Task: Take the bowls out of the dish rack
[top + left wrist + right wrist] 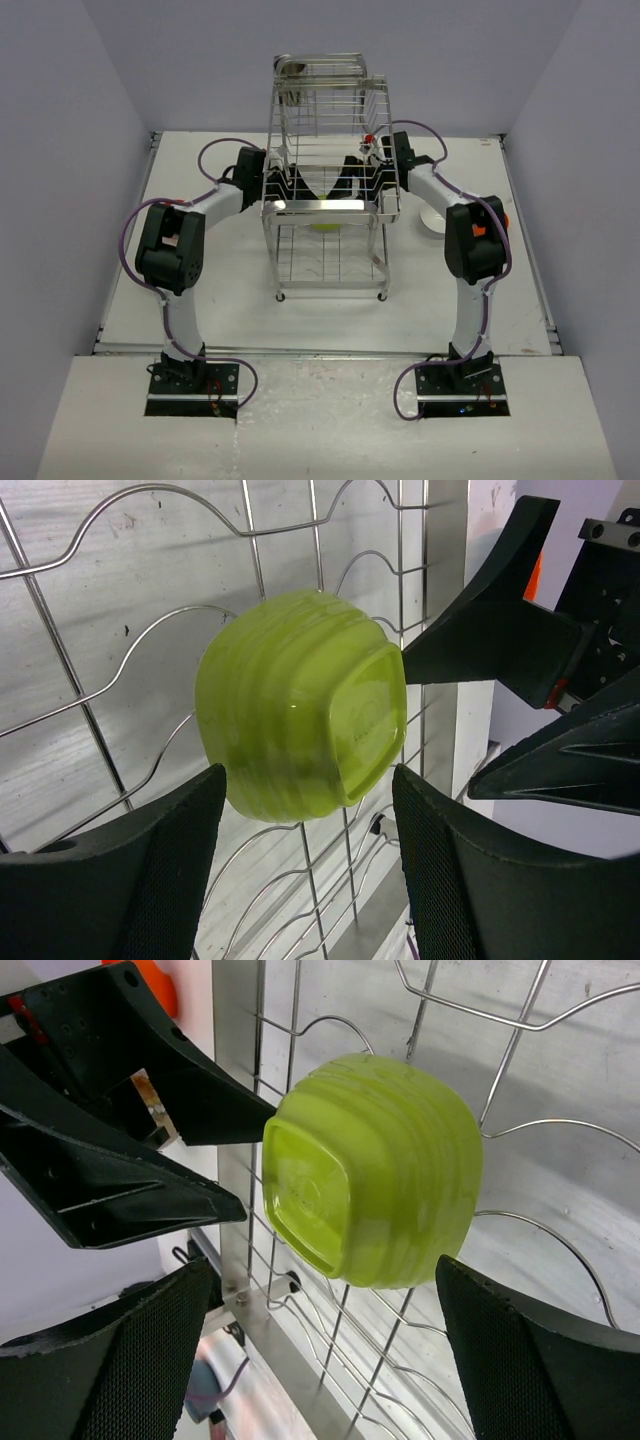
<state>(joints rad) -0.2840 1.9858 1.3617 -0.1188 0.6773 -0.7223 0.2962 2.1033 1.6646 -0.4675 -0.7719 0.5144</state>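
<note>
The lime-green bowl stands on edge in the wire slots of the dish rack, so I flank it, left jaws at its 9 o'clock, right jaws at 3 o'clock, both spread wide, gripping nothing.
</note>
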